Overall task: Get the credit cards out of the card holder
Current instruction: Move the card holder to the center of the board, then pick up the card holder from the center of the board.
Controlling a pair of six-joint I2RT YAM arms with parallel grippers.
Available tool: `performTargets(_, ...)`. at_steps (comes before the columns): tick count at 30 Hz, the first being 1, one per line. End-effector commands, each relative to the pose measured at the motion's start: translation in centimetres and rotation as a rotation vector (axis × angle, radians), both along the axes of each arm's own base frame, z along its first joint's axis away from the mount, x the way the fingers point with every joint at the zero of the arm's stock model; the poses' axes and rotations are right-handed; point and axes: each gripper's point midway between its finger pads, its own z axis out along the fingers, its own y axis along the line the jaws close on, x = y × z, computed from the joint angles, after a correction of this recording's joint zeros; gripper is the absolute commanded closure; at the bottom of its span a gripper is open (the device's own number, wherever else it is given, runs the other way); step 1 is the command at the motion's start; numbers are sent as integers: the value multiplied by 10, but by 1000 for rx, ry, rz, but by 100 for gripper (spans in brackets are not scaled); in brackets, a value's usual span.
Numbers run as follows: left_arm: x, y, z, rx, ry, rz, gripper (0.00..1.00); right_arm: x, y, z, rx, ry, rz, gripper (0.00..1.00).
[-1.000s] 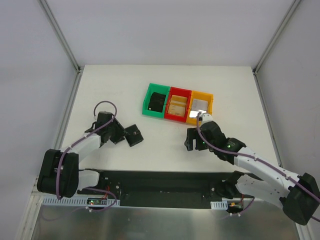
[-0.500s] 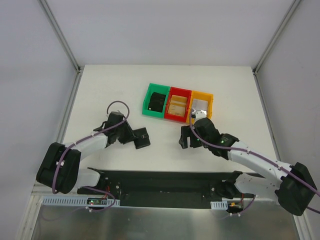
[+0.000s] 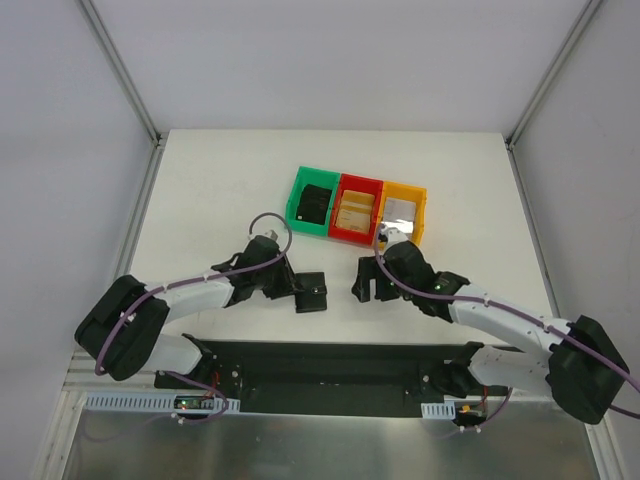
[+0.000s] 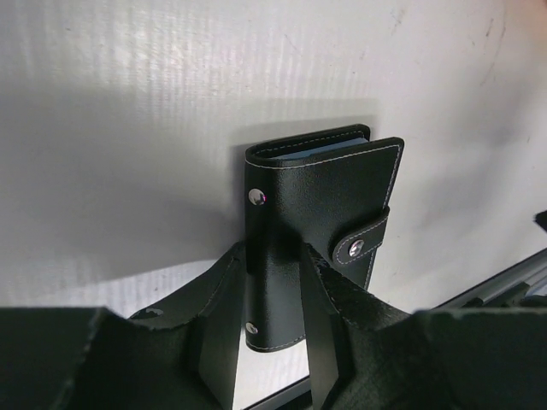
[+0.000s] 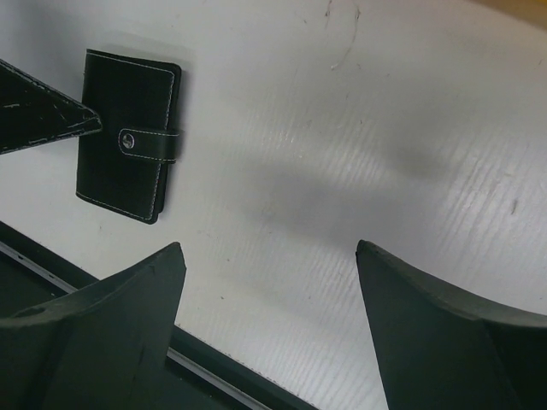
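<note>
We show the white surface (image 3: pixel 200 180), with three coloured bins (image 3: pixel 362 180) towards its far side. The right gripper (image 5: pixel 267 256) hovers with its jaws spread wide and nothing between them. The left gripper (image 3: pixel 299 291) is clamped on one edge of the black card holder (image 3: pixel 314 294), which is snapped shut and lies between the two grippers at the near middle.

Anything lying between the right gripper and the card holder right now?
No, only bare white table separates the right gripper from the card holder, clearest in the right wrist view.
</note>
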Motion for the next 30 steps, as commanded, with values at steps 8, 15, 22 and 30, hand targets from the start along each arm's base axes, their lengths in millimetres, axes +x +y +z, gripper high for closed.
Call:
performTargets(8, 2, -42, 16, -104, -29, -29, 70, -6, 33, -24, 104, 80, -17, 21)
performTargets(15, -2, -49, 14, -134, -21, -53, 68, -7, 54, -38, 115, 145, 22, 32)
performTargets(22, -3, -39, 32, -128, -90, -57, 55, -7, 64, -46, 128, 174, 28, 34)
performTargets(30, -9, -29, 16, -60, -58, -55, 65, -7, 73, -51, 147, 204, 28, 36)
